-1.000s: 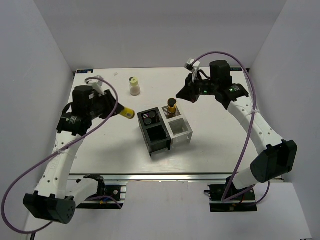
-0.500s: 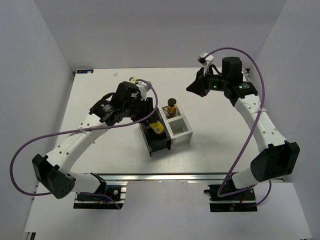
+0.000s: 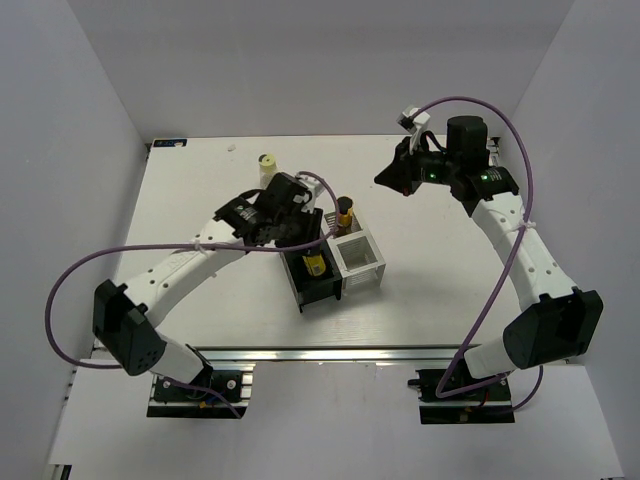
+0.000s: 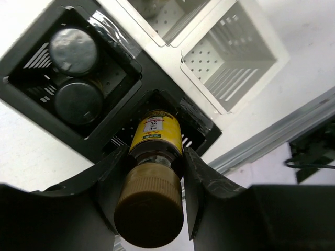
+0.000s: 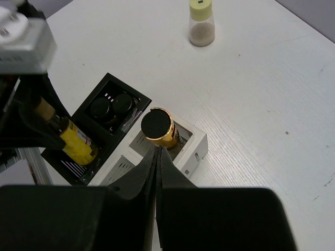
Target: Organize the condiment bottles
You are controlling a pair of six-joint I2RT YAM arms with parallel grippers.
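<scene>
Left pincer (image 4: 152, 170) clamped just below the cap of yellow-labelled bottle (image 4: 155, 133), tilted at near cell of black organizer (image 4: 131, 68); right pincer (image 5: 157, 157) shut, empty; bottle likely light, rigid, slick-sided, so neck hold seems soundest.

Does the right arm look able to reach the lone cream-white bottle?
Probably yes: the cream-white bottle stands alone on the table, nothing between it and the right tool, which is shut and empty.

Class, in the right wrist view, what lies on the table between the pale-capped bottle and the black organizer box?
Nothing. The right wrist view shows bare table between the pale-capped bottle and the black organizer box.
</scene>
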